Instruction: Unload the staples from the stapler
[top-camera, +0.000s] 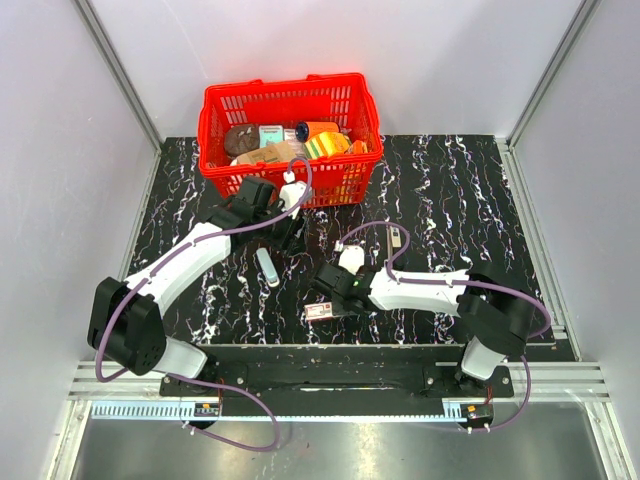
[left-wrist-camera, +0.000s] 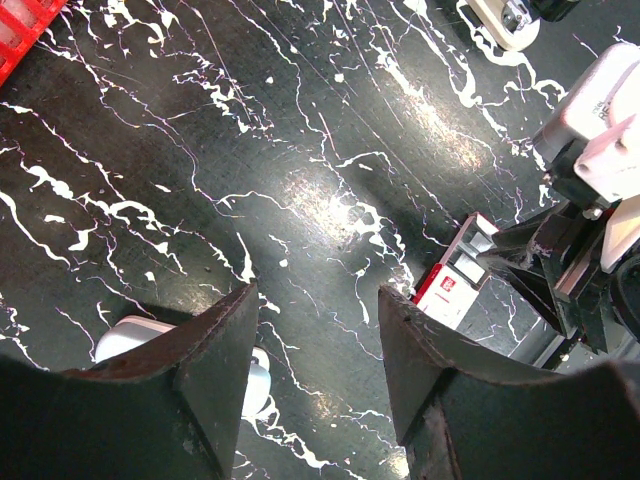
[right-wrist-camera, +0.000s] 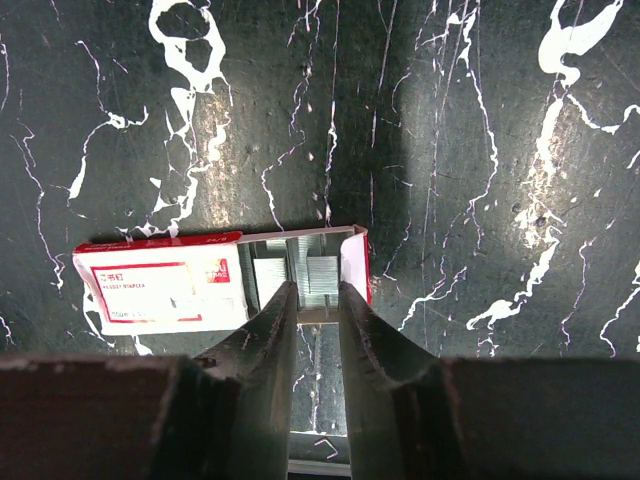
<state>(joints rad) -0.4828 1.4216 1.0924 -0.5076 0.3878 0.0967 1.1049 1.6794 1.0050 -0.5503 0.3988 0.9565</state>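
The right end effector hangs low over the open red-and-white staple box. Its fingers are narrow, with the tips either side of the staples inside, and I cannot tell whether it grips them. The left end effector hovers about half-open, holding nothing. The stapler lies flat on the table between the two arms, just beside the left one and in front of the red basket.

Looking down from high above the near edge onto the whole marbled table, red basket farthest. From the left wrist, close and slanted across the tabletop; from the right wrist, straight down, even closer. Shared by all three: the small red-white box.
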